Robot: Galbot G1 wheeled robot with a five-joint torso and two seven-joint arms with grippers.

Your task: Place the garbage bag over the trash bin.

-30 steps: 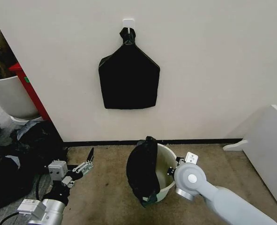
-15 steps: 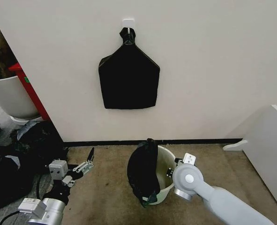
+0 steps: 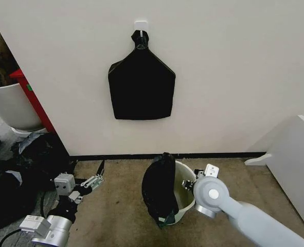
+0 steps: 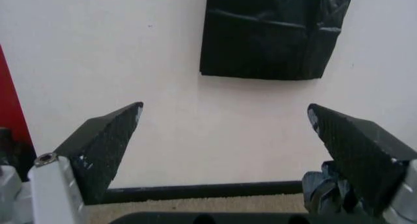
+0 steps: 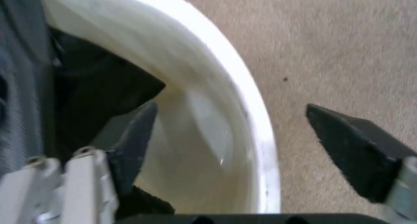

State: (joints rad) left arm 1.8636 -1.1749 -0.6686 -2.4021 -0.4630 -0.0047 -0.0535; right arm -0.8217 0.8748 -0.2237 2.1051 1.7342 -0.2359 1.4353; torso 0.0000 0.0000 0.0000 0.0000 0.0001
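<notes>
Since a second ago the right arm's round joint has shifted a little to the right beside the bin, and the garbage bag (image 3: 160, 189) has sagged slightly lower on the rim.

Off to the left, a big white planter (image 3: 9, 105) is cut off by the edge, with bulky black sacks (image 3: 18, 175) heaped below it on the floor. The left gripper (image 3: 96, 174) is held level high above the carpet, well apart from the bin, its fingers (image 4: 104, 148) spread wide and holding nothing; through them the wrist camera sees the wall and baseboard. On the wall above hangs a flat black bag (image 3: 141, 85) with a knotted top on a hook.

The trash bin (image 3: 186, 181) stands on the carpet near the baseboard, with the garbage bag draped over only its left rim, the right rim bare. The right gripper (image 5: 231, 136) straddles that bare rim, fingers (image 5: 348, 148) wide, one inside the bin, one outside; from the head camera the arm's joint hides it. A white board (image 3: 296, 159) leans at far right.
</notes>
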